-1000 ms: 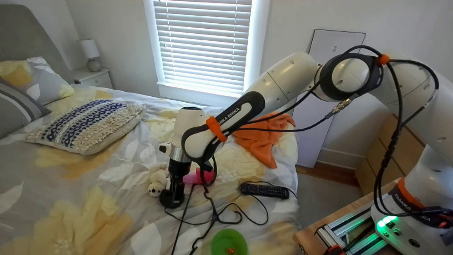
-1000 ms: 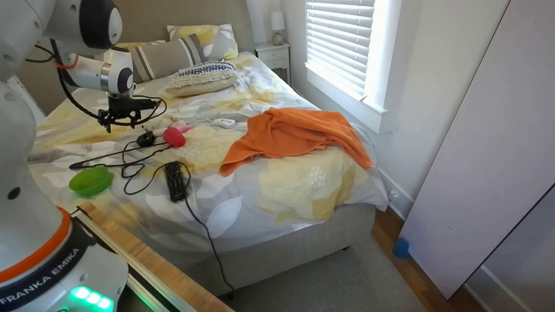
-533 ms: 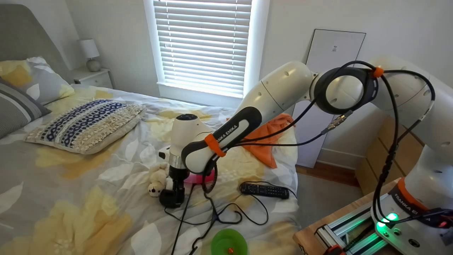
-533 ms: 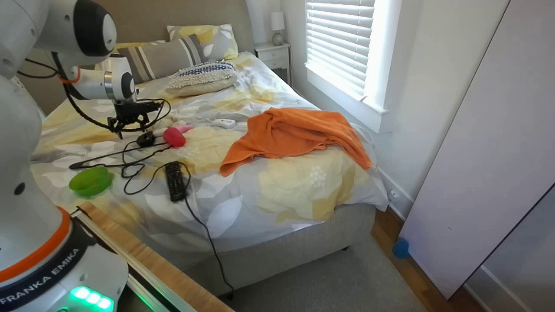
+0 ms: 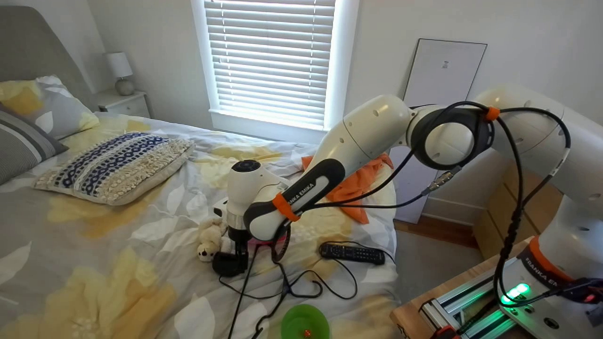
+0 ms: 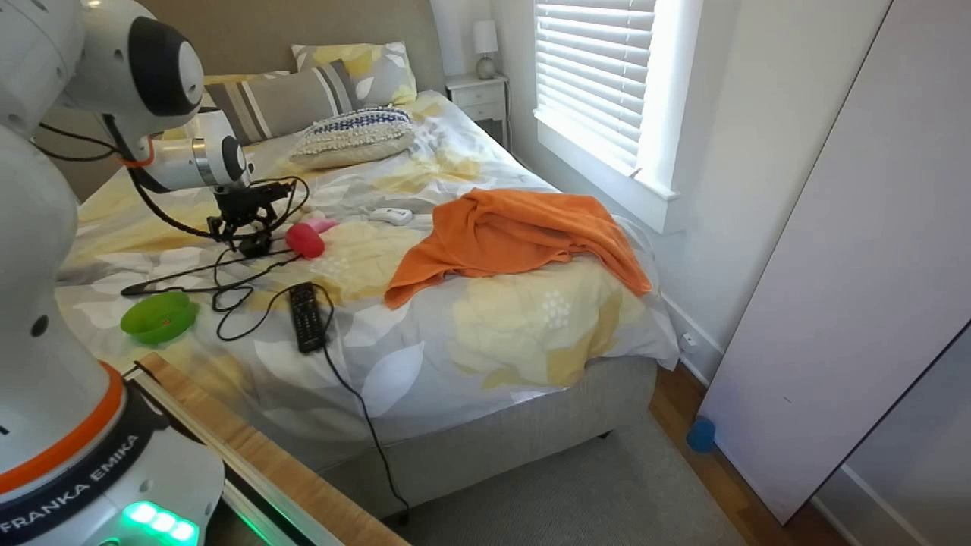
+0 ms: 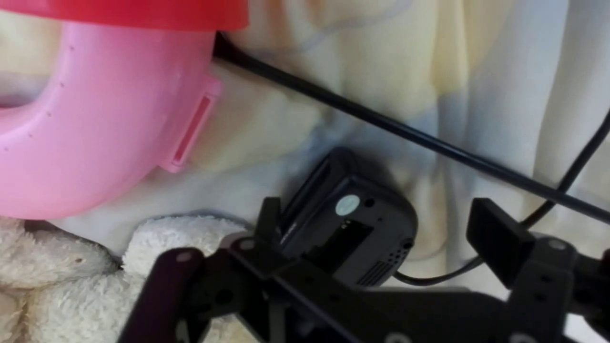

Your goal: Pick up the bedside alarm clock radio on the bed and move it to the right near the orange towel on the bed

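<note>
Prob. pre-grasp step: claw (image 7: 379, 217) wide apart, holding nothing; clock (image 7: 352, 216) btwn its jaws in wrist view, nearer left one, contact unclear. Orange towel (image 6: 501, 235) well apart, to right in an exterior view. Next, prob.: centre, lower, squeeze, lift.

light: through blinds (image 5: 271, 66), strong glare | shadows: soft | wrist view: slightly blurred

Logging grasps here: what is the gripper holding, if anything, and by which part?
Nothing: the gripper is open, with a gap beside the alarm clock radio.
</note>
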Controlling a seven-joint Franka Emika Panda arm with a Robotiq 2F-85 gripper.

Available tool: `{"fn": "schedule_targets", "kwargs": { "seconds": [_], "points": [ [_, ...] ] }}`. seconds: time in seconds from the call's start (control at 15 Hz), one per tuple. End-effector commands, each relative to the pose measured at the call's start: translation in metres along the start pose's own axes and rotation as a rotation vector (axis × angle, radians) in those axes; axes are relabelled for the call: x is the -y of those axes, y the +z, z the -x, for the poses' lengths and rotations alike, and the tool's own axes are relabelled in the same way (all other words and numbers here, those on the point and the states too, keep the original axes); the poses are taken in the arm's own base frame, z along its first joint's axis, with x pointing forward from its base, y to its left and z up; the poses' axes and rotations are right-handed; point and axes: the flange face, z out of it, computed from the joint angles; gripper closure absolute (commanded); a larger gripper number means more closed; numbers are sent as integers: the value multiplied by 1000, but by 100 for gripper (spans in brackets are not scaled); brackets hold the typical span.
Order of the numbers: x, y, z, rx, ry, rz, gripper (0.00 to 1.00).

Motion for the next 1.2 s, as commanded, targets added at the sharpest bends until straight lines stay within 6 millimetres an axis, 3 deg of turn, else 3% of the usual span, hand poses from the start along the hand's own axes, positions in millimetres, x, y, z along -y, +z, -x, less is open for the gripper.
{"fn": "schedule_targets", "kwargs": {
  "seconds": [0.0, 0.4, 0.67, 0.87, 1.13],
  "points": [
    [0, 18, -5, 24, 0, -4, 0],
    [-4, 35, -9, 8, -12, -10, 0],
    [-7, 43, -10, 11, -24, -11, 25],
    [-9, 40, -12, 24, -30, -9, 54],
    [-13, 23, -22, 32, -22, -14, 56]
  ]
}}
